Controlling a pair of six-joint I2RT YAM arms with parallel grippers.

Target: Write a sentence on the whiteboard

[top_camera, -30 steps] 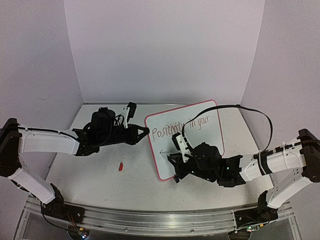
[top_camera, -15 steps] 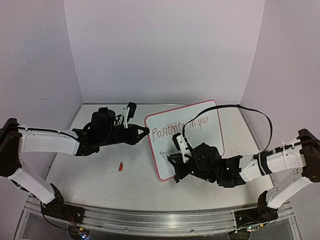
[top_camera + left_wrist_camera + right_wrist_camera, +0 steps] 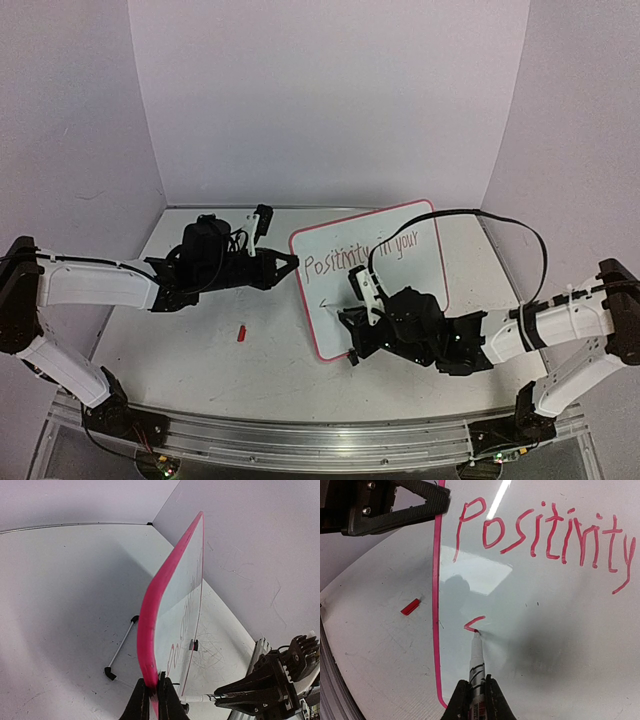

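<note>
The whiteboard (image 3: 340, 290) with a pink-red frame stands tilted on the table. Its face also shows in the right wrist view (image 3: 560, 630), its edge in the left wrist view (image 3: 150, 615). Red lettering, the sentence (image 3: 345, 258), reads "Positivity in your" on the top line; "Positivity" (image 3: 545, 535) fills the right wrist view. A short red angled stroke (image 3: 474, 624) starts a second line. My left gripper (image 3: 295, 260) (image 3: 153, 700) is shut on the board's left frame edge. My right gripper (image 3: 352, 348) (image 3: 476, 700) is shut on a white marker (image 3: 476, 662), its tip touching the stroke.
A small red marker cap (image 3: 241, 333) lies on the table left of the board, also seen in the right wrist view (image 3: 410, 606). A wire stand leg with black feet (image 3: 120, 650) sits behind the board. Purple walls enclose the table on three sides.
The right gripper with the marker has shifted very slightly to the right along the board. The left arm and the board have not moved.
</note>
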